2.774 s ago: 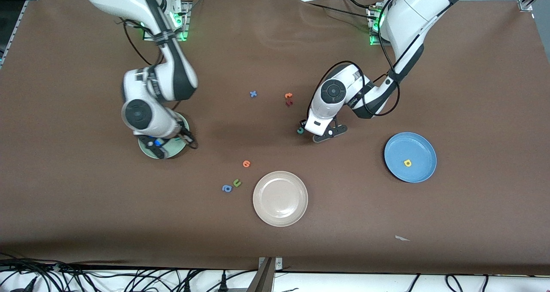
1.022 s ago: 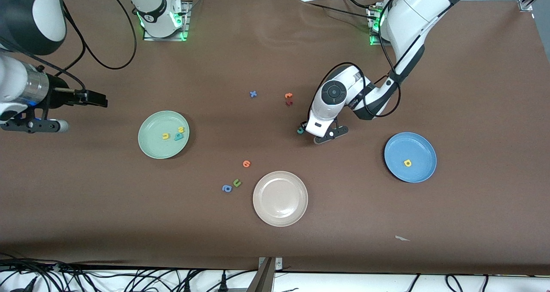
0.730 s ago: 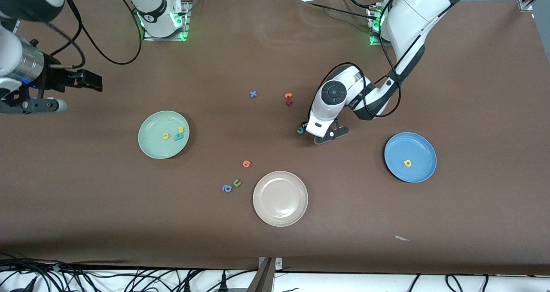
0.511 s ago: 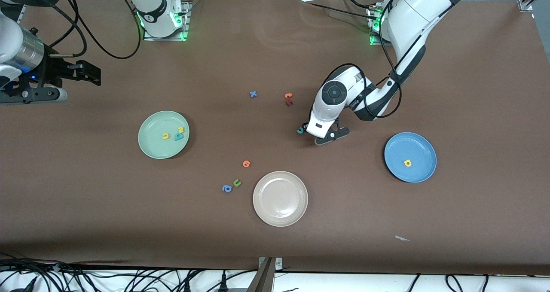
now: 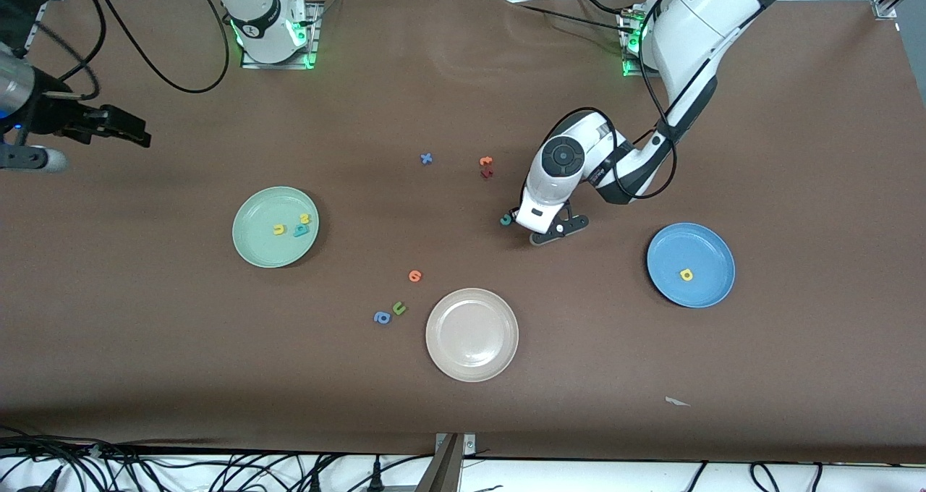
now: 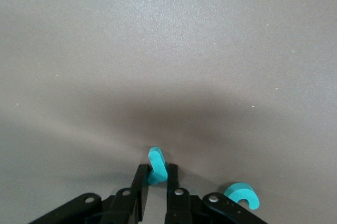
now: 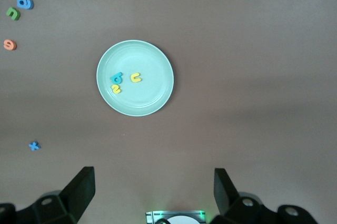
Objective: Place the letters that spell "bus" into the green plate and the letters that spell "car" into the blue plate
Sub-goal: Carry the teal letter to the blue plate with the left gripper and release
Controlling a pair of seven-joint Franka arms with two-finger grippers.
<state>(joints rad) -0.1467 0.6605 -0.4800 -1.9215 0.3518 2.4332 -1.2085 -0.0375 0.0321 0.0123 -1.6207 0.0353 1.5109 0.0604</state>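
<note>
Teal foam, thin and nearly weightless: the small teal foam letter r [image 6: 157, 165] lies flat between the closed fingertips of the left pincer [image 6: 156, 177], low over the middle of the brown surface [image 5: 463, 405]. It looks soft enough to squash or twist, so a light pinch across its side edges, as here, seems the safest hold; a hard squeeze could flick it away. Just beside it lies the teal foam letter c [image 6: 241, 194], flat on the surface and likely best taken across its curved back. The yellow foam letter a [image 5: 686, 275] already sits in the round bright blue plate [image 5: 716, 249] toward the left arm's end. The round pale mint-green plate [image 7: 152, 61] holds the teal foam b [image 7: 116, 79], the yellow foam u [image 7: 136, 78] and the small yellow foam s [image 7: 116, 89]. The right pincer [image 7: 152, 190] waits with its fingers spread wide and empty, high near the surface's edge at the right arm's end.
</note>
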